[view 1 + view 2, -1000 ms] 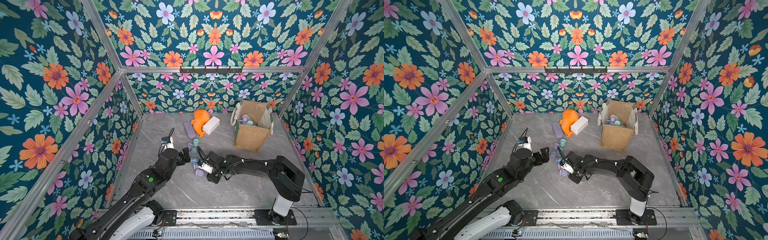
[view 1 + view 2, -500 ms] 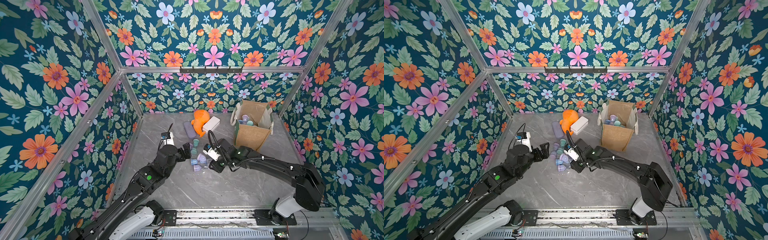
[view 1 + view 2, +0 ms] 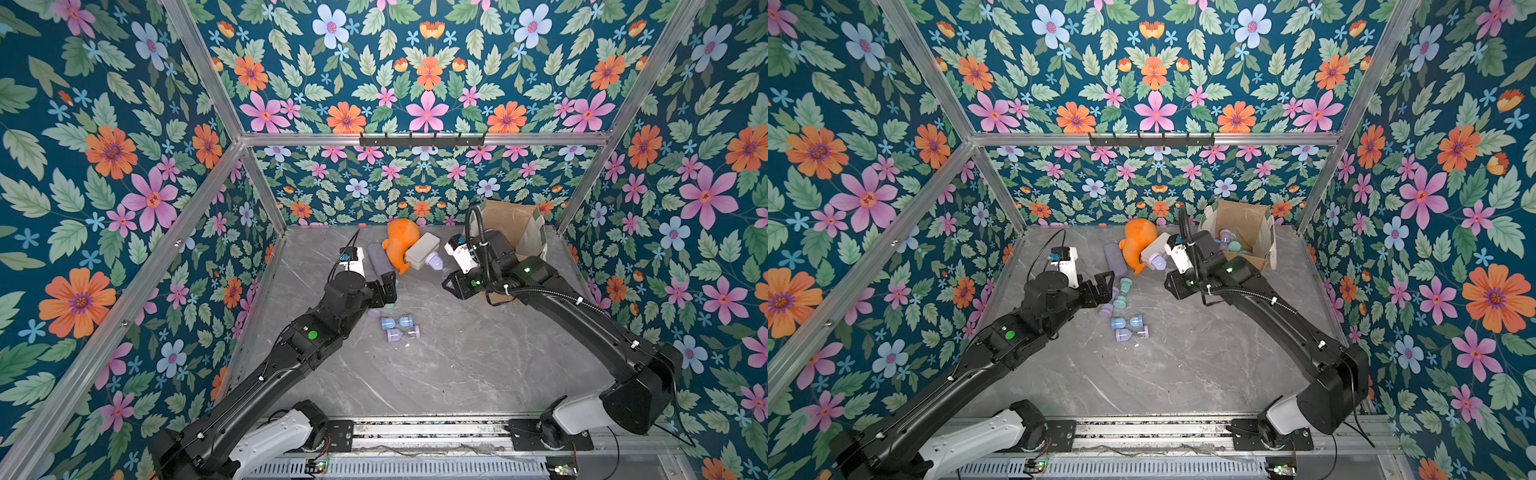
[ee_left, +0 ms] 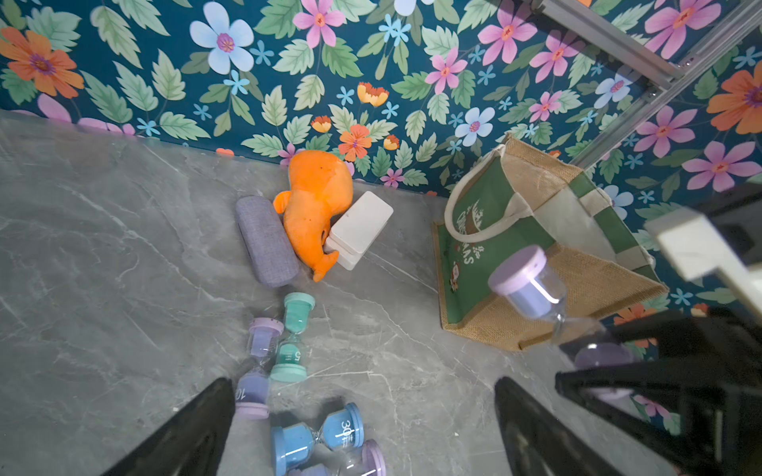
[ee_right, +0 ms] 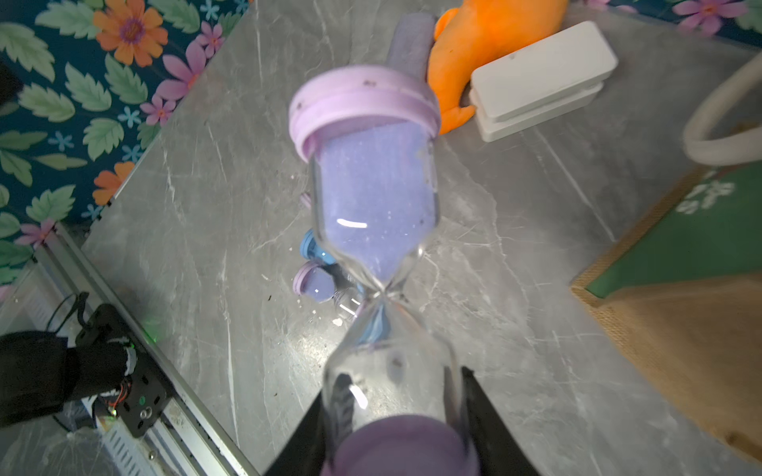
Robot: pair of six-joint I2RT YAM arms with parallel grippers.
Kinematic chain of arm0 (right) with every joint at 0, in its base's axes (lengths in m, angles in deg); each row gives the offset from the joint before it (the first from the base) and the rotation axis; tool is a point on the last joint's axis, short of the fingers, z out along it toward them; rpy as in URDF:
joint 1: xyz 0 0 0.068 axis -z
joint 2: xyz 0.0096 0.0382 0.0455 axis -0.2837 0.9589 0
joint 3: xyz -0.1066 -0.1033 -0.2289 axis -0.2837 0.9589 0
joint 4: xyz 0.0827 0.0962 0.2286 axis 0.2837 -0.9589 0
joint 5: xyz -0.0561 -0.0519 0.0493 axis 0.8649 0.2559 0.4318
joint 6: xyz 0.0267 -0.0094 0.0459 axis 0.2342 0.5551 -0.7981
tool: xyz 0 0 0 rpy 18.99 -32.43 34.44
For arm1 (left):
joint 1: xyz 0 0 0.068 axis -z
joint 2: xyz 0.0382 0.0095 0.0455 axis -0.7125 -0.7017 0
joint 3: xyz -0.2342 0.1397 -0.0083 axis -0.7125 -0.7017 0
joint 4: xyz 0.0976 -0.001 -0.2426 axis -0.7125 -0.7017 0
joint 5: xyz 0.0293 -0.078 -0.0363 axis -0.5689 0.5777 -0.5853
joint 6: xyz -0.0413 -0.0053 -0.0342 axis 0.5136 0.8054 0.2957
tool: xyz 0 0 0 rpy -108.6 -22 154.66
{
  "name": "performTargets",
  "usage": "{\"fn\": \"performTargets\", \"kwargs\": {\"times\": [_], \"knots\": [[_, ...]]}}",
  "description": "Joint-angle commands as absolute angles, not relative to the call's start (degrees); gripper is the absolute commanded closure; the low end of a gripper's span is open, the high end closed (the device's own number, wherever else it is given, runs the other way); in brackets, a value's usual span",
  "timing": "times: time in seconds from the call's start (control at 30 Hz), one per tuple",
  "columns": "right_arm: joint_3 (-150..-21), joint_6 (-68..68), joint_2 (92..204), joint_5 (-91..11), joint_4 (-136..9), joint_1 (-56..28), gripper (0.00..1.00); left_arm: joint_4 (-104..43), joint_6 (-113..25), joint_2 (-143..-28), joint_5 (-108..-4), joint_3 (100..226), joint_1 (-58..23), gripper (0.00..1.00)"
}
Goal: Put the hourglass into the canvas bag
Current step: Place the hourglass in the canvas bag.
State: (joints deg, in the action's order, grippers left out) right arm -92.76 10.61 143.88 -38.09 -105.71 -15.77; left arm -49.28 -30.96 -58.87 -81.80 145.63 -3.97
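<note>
My right gripper (image 5: 391,395) is shut on the lower bulb of a purple hourglass (image 5: 373,198), held off the table beside the canvas bag (image 3: 1237,220). The lifted hourglass (image 3: 435,262) hangs in front of the white box in both top views. The canvas bag (image 4: 515,230) stands open at the back right, with several hourglasses (image 3: 1229,241) inside. My left gripper (image 4: 363,383) is open and empty, hovering over a teal hourglass (image 4: 293,338), a purple one (image 4: 257,366) and a blue one (image 4: 317,439) lying on the table.
An orange plush whale (image 3: 401,245), a white box (image 3: 422,251) and a grey-purple case (image 3: 378,257) lie against the back wall. Flowered walls close in three sides. A metal rail (image 3: 415,432) runs along the front edge.
My right gripper has lifted the purple hourglass from the heap and carried it back and to the right, close to the bag. The left arm shifted slightly toward the back.
</note>
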Motion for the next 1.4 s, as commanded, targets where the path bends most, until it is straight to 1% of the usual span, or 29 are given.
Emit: {"fn": "performTargets", "kwargs": {"times": [0.0,0.3,0.5,0.7,0.83,0.97,1.37], "knots": [[-95.81,9.27,143.88,-38.67,-108.83,-11.81,0.59,-45.51,-31.87,-60.86,-79.03,146.77,-4.0,0.0],[-103.25,6.94,147.09,-38.06,-109.32,1.64,0.59,-41.11,-32.33,-67.06,-75.64,149.45,-4.0,0.0],[-106.09,6.31,151.86,-34.32,-107.11,7.37,0.59,-39.12,-32.47,-71.42,-73.9,151.31,-4.02,0.0],[-111.92,8.14,161.52,-29.92,-106.8,8.66,0.59,-36.69,-32.07,-75.12,-72.46,152.26,-3.96,0.0],[-117.17,8.56,168.3,-28.77,-108.53,9.53,0.59,-35.47,-31.85,-77.16,-70.96,152.93,-3.97,0.0],[-119.65,8.86,173.1,-28.14,-108.17,9.78,0.59,-34.41,-31.52,-78.52,-70.48,153.19,-4.02,0.0],[-120.23,9.71,181.11,-25.71,-107.5,9.82,0.59,-33.84,-31.7,-80.29,-69.58,153.81,-4.08,0.0]]}}
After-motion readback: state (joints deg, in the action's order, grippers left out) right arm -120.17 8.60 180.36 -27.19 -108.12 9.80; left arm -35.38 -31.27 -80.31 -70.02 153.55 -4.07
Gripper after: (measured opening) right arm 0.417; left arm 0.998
